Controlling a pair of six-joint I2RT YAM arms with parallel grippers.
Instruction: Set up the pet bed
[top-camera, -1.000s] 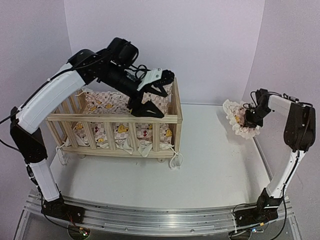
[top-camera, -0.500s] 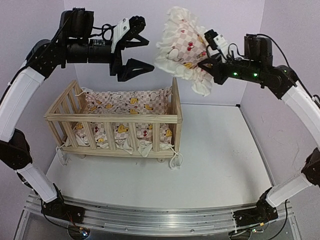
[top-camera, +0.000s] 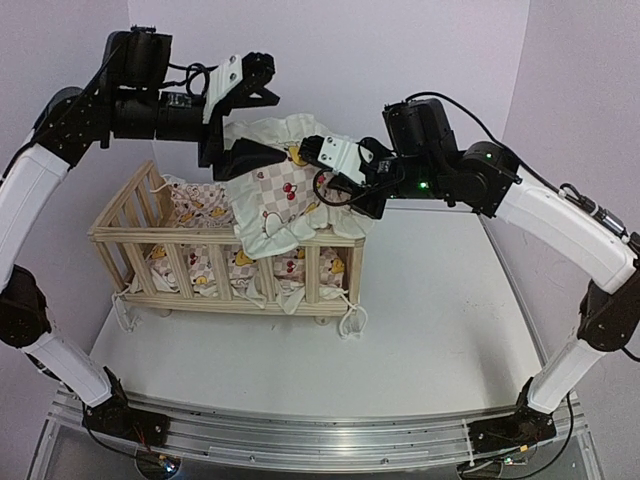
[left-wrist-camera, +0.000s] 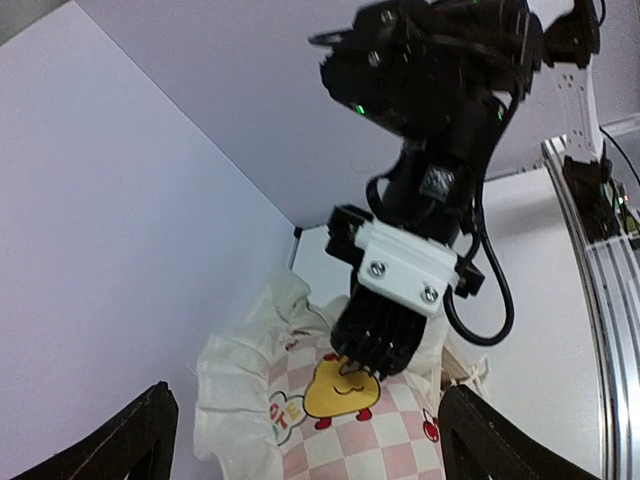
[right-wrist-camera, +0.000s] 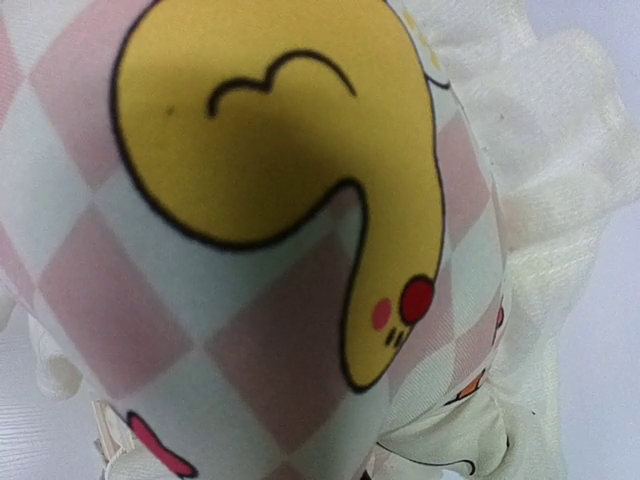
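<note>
pillow-placing step: the right gripper (top-camera: 325, 188) pinches the pillow (top-camera: 272, 195), dangling it over the pet bed (top-camera: 225, 240) on the table's (top-camera: 430, 300) left side (cushion (top-camera: 200, 205) already lines it). the left gripper (top-camera: 250, 125) gapes empty alongside. next: pass the pillow to the left gripper.

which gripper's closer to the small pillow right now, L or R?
Right. The right gripper is clamped on the small pillow, holding it over the pet bed's right end. The left gripper sits open by the pillow's upper-left edge, not gripping it.
</note>
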